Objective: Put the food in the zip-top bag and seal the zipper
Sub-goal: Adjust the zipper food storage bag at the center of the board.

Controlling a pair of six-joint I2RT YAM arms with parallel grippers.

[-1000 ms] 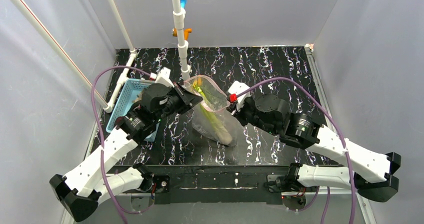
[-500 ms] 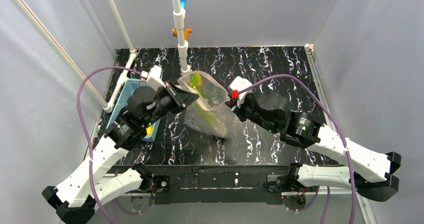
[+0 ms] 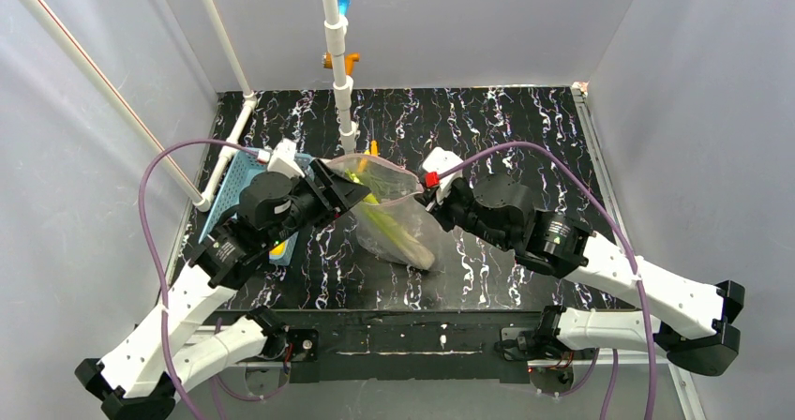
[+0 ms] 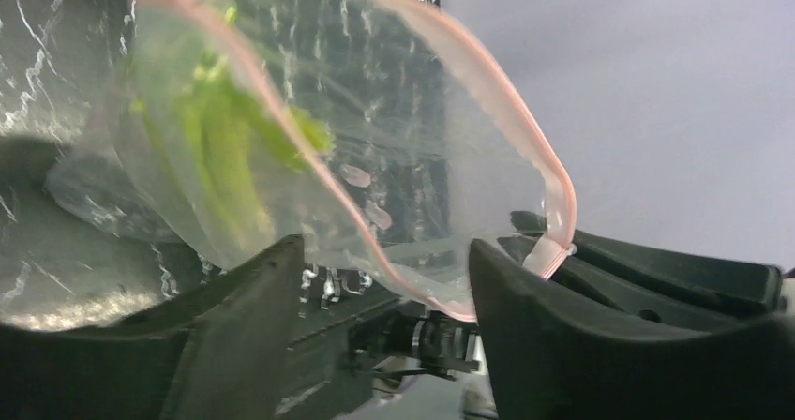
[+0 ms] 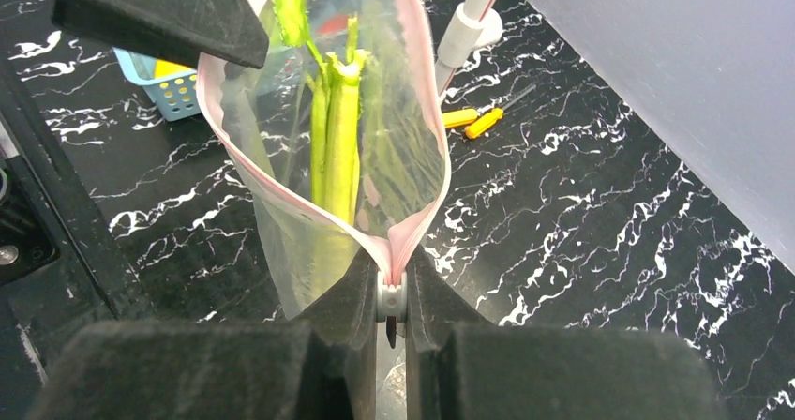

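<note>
I see my right end effector [image 5: 394, 279] pinching the zipper [image 4: 561, 195] at one end of the bag [image 4: 422, 139], my left end effector [image 4: 384, 261] spread around the opposite rim, the leek [image 5: 339, 129] inside blurred.

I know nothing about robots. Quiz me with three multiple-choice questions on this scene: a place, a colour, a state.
1. Where is the leek? A in the basket; B inside the clear bag; C on the bare tabletop.
2. What colour is the strip along the bag's mouth? A pinkish-red; B blue; C black.
3. What are the right arm's fingers doing? A spread wide; B gripping the basket; C shut on the strip.
Answers: B, green stalks show through the bag's plastic; A, the mouth edge is pinkish-red; C, they pinch the strip's end.
</note>
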